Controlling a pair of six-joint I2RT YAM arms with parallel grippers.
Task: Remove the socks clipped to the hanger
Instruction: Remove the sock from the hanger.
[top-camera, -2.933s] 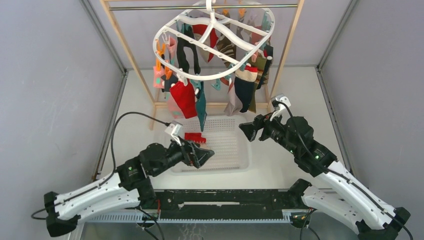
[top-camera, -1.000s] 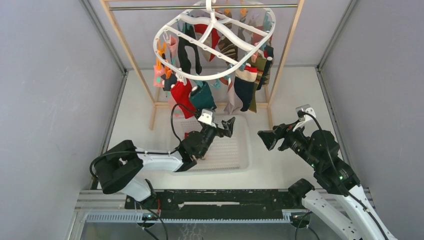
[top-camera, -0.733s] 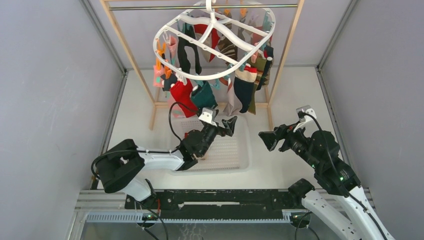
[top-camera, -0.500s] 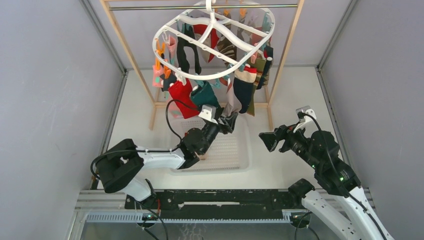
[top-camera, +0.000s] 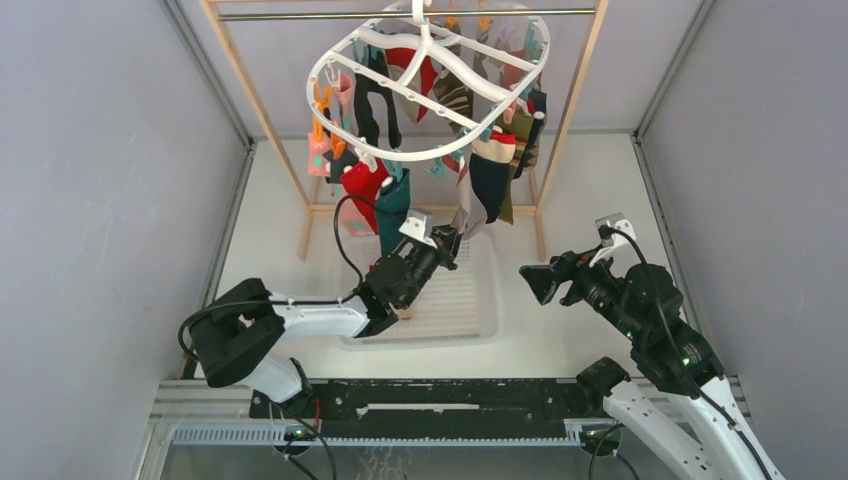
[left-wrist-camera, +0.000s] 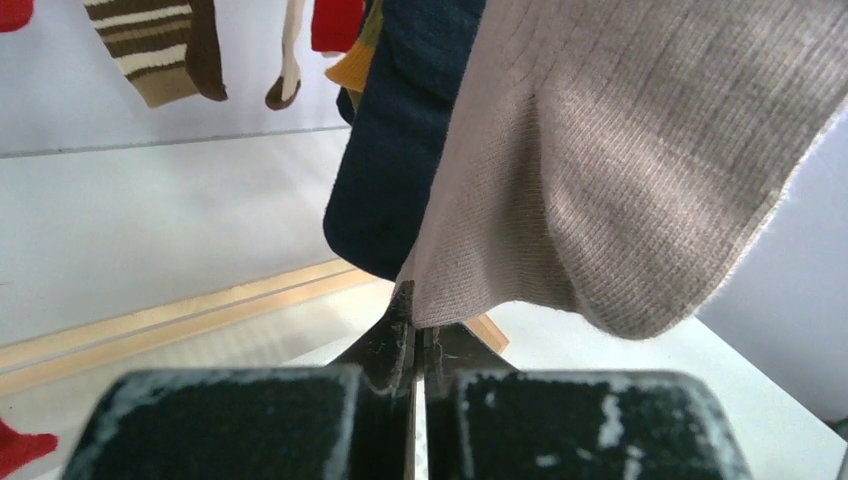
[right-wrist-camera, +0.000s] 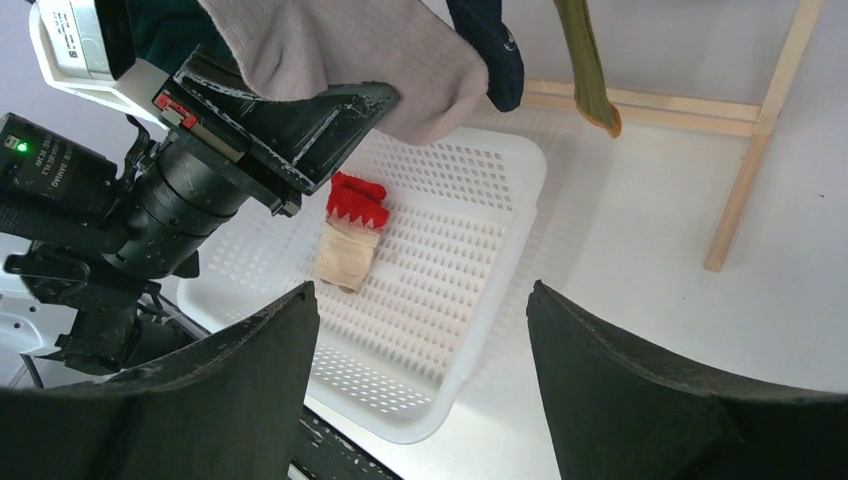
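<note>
Grey sock (left-wrist-camera: 620, 170), hem pinched in the left jaws, hangs from the hanger (top-camera: 425, 38) above them among many others, just one red-topped sock (right-wrist-camera: 350, 235) lies in the basket (right-wrist-camera: 510, 290) below, and the right jaws stand spread.

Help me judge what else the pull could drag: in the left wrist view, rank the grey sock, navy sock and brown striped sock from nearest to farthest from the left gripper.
1. grey sock: its lower edge is pinched in the shut left gripper, centre to right.
2. navy sock: hanging just behind it, centre.
3. brown striped sock: far back, upper left.
</note>
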